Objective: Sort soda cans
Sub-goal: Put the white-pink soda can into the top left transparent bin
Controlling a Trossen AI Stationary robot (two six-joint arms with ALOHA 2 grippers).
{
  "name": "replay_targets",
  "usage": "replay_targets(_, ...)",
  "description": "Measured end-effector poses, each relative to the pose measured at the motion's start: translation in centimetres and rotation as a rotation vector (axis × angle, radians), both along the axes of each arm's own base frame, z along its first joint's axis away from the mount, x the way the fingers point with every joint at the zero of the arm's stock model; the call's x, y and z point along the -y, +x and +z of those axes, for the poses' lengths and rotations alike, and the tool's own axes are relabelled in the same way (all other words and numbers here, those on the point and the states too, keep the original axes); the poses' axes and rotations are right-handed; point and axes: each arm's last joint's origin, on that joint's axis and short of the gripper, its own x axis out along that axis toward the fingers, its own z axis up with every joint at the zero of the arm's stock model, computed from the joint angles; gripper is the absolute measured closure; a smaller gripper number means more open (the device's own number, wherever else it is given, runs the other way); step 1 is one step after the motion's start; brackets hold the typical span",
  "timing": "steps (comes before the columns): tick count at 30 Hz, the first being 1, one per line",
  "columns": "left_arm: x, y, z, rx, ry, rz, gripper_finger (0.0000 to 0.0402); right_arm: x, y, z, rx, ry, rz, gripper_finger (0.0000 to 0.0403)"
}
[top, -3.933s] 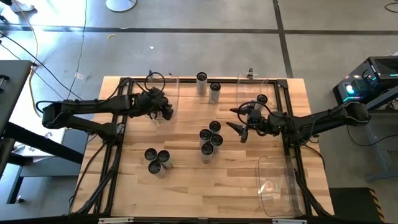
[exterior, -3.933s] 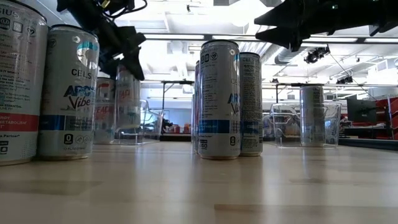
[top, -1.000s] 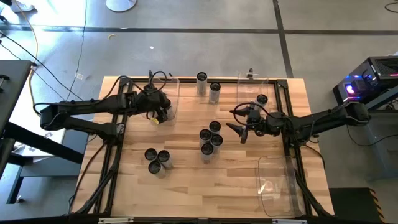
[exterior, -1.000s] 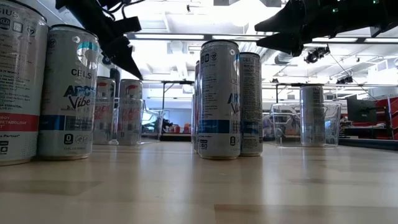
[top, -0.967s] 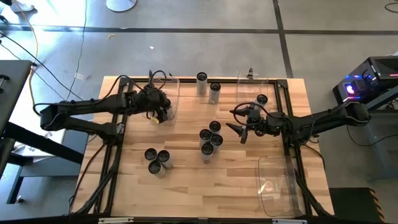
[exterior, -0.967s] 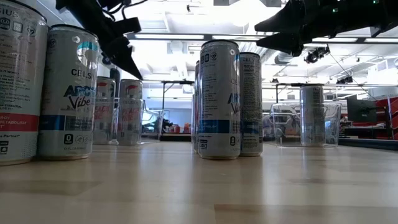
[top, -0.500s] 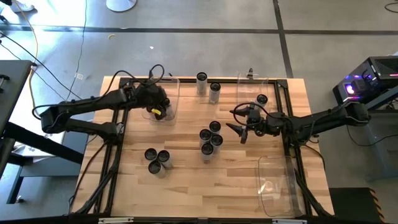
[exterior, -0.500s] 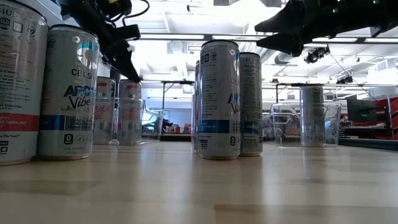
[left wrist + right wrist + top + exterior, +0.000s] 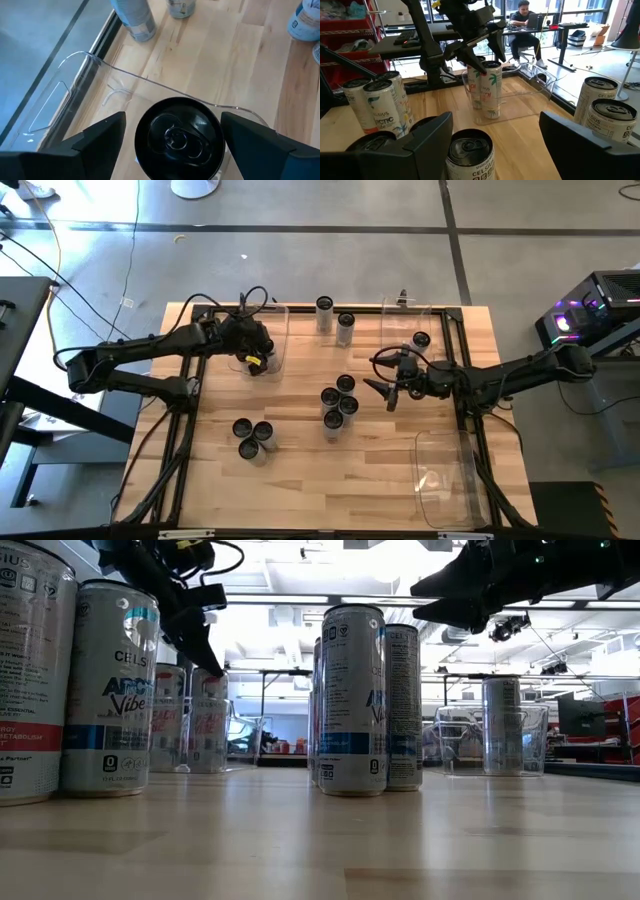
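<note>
Soda cans stand upright on the wooden table: a cluster in the middle (image 9: 338,402), three near the left (image 9: 253,435), two at the far edge (image 9: 334,318), and one (image 9: 421,340) in the far right clear bin. My left gripper (image 9: 256,360) hangs open over the far left clear bin (image 9: 281,330). Its fingers stand on either side of the dark top of a can (image 9: 180,137) that rests on its base in the bin beside another can (image 9: 476,87). My right gripper (image 9: 385,392) hovers open, right of the middle cluster and above bare table.
A third clear bin (image 9: 445,480) lies at the near right corner. Dark frame rails (image 9: 180,430) run along the table's left and right sides. Bare wood shows along the near edge (image 9: 340,490). A person sits at a desk (image 9: 525,15) in the room beyond.
My left gripper has clearly turned above the far left bin. The two cans in that bin stay standing. My right arm has kept still.
</note>
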Motion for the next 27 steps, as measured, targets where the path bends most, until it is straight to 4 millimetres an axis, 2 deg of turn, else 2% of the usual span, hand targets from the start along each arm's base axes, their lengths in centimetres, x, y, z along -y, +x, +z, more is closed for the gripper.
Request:
replay_targets(5, 0.08, -0.02, -0.06, -0.001, -0.017, -0.018, 0.0097, 0.00, 0.00, 0.00, 0.000, 0.000, 0.000, 0.0110)
replay_targets(13, 0.09, 0.06, -0.08, 0.000, -0.021, -0.040, 0.0150, 0.00, 0.00, -0.01, -0.001, 0.000, 0.000, 0.0110)
replay_targets(27, 0.10, 0.10, -0.06, -0.003, -0.010, -0.048, 0.0159, 0.01, -0.03, -0.23, -0.024, -0.002, 0.000, 0.0110)
